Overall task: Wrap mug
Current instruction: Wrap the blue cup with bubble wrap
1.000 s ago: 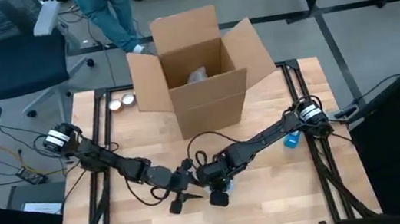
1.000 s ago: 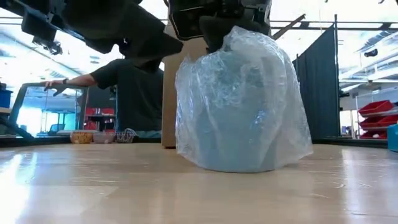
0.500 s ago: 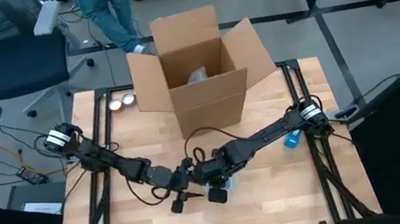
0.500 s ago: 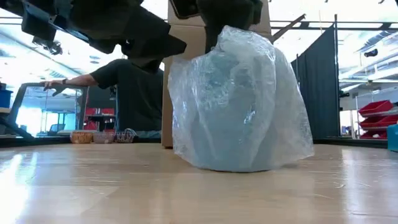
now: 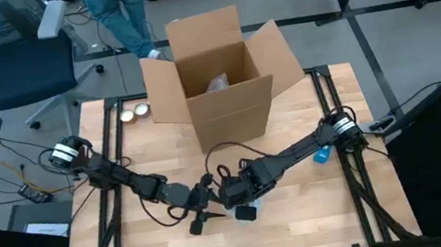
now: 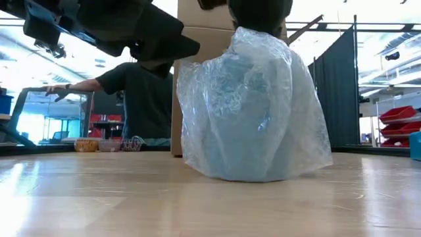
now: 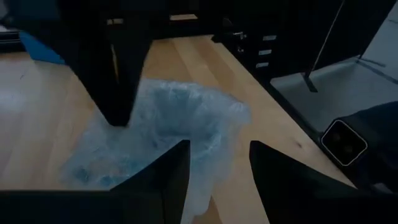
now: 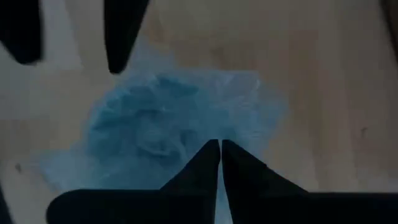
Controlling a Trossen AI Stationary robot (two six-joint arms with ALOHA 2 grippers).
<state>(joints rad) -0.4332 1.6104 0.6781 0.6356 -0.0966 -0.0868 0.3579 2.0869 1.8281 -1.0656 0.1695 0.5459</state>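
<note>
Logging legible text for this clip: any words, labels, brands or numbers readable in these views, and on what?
No text can be read in any view.
The cardboard box shows plain brown faces with no visible print.
The bubble-wrapped mug shows no label through the wrap.
The small blue object by the right arm is too small to read.
The red bins in the room are too far off to read.
</note>
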